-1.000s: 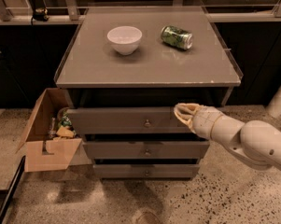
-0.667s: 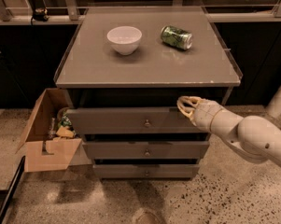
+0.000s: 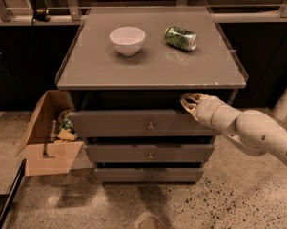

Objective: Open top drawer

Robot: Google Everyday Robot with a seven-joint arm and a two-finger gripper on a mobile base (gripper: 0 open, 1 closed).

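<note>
camera view: top drawer (image 3: pixel 119 123) just below tabletop (image 3: pixel 152 68). gripper (image 3: pixel 190 101) at drawer's upper right edge; open or closed, cannot tell. probably stiff, light, smooth-sliding. take by small central knob (image 3: pixel 150 126), likely slippery, or hook top edge.

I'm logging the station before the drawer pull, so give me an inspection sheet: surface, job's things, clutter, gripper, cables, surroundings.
Surface: grey cabinet top, carrying a white bowl and a green can lying on its side.
Job's things: top drawer, with a small knob at the centre of its front and a dark gap above the front; how far out it stands cannot be told.
Clutter: open cardboard box on the floor left of the cabinet, with odds and ends inside.
Gripper: gripper at the upper right of the top drawer's front, just under the cabinet top, away from the knob.
Cables: a thin dark cord at the upper left.
Surroundings: speckled floor.
</note>
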